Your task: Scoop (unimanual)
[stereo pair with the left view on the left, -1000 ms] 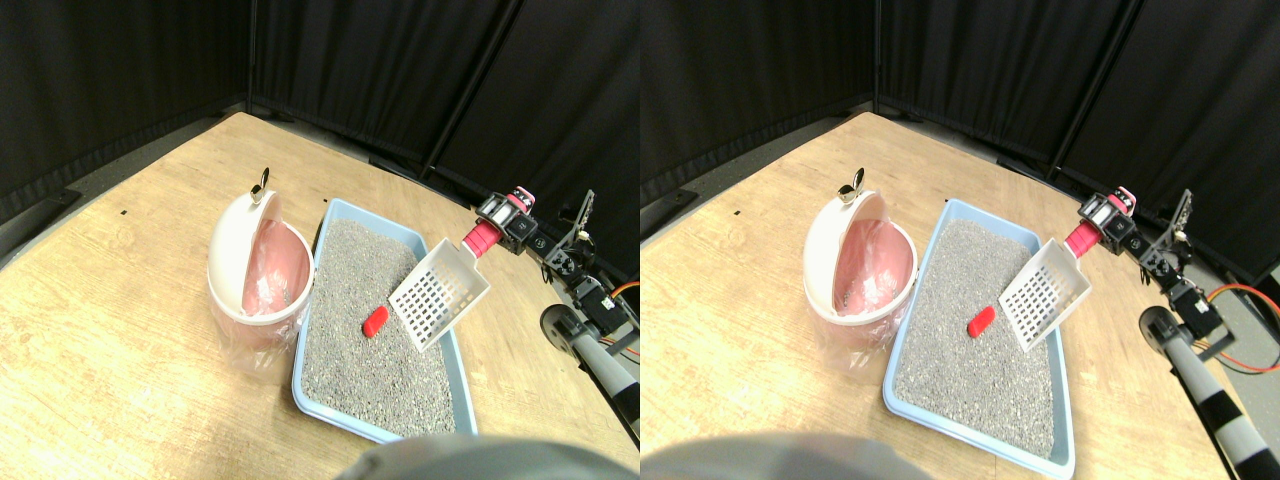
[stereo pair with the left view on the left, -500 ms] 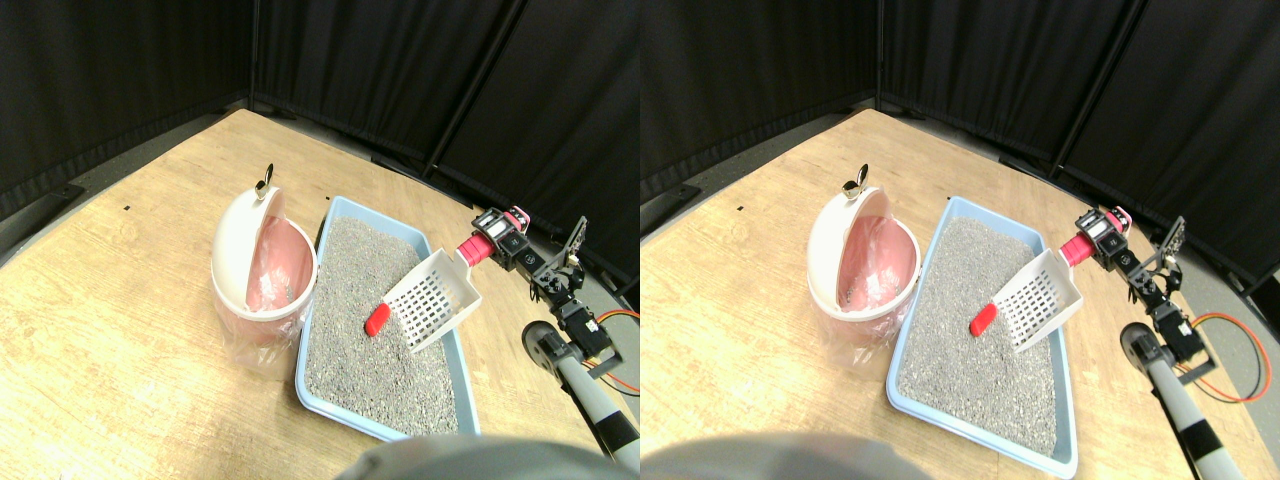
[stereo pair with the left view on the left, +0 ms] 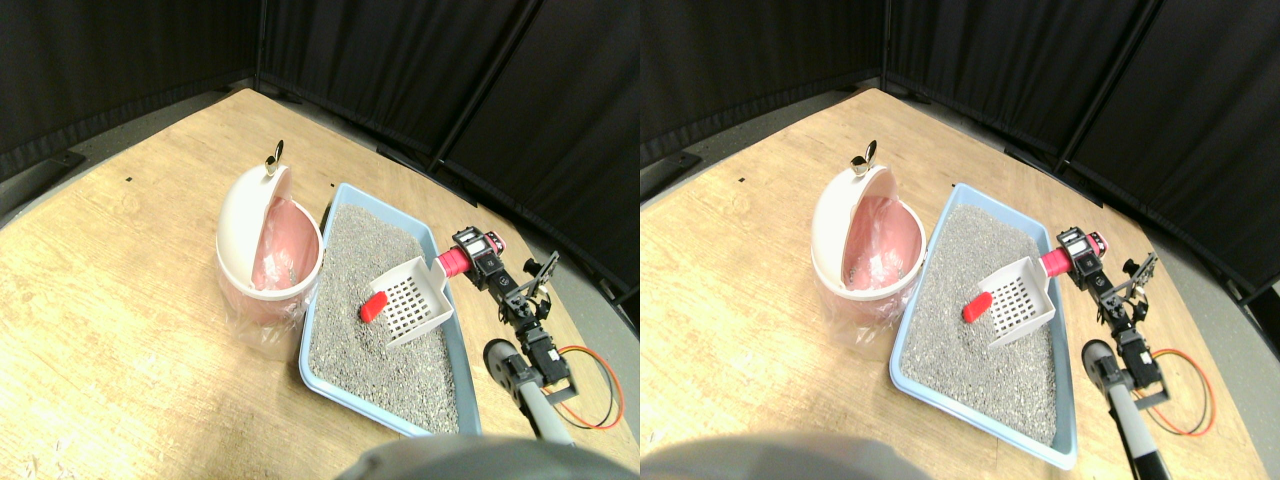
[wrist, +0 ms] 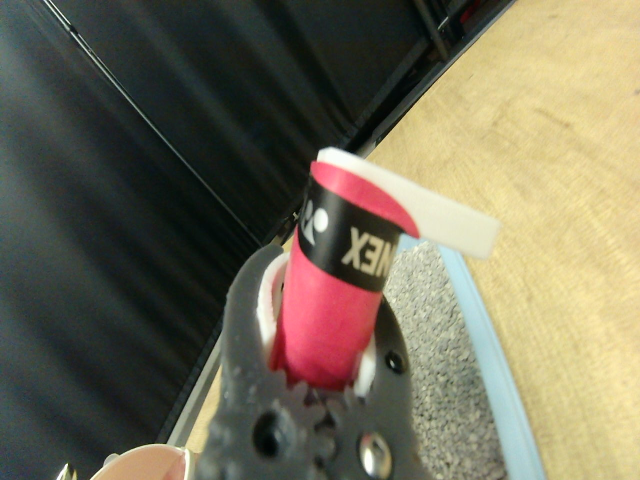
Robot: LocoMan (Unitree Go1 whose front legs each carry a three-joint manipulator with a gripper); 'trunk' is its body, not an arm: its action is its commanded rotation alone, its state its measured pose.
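Scoop (stereo pair with the left view on the left: 413,305) is held by its pink-wrapped handle (stereo pair with the left view on the left: 452,262) in the right gripper (stereo pair with the left view on the left: 470,250); in the wrist view the handle (wrist: 330,300) is seen clamped in the dark jaw frame, so the jaws are judged closed around it. The white slotted blade is set low on the grey litter (stereo pair with the left view on the left: 375,330), tilted, with its open mouth turned toward the red object (stereo pair with the left view on the left: 374,306). The red object lies on the litter surface near the tray's middle and appears to touch the blade's front edge; whether it is already partly on the blade cannot be told.

The blue litter tray (stereo pair with the left view on the left: 455,340) sits on the wooden table (stereo pair with the left view on the left: 120,300). The pink bin (stereo pair with the left view on the left: 268,250), lined with a plastic bag and with its white swing lid tipped open, stands just beside the tray's far-left side.

Step in hand, as judged: the blade is being driven under the red object, pickup not yet done. Next move calls for a shallow push forward under the object, then a lift with the blade levelled so it is not rolled off, followed by a carry over the tray rim to the bin opening. Litter is expected to drain through the slots.
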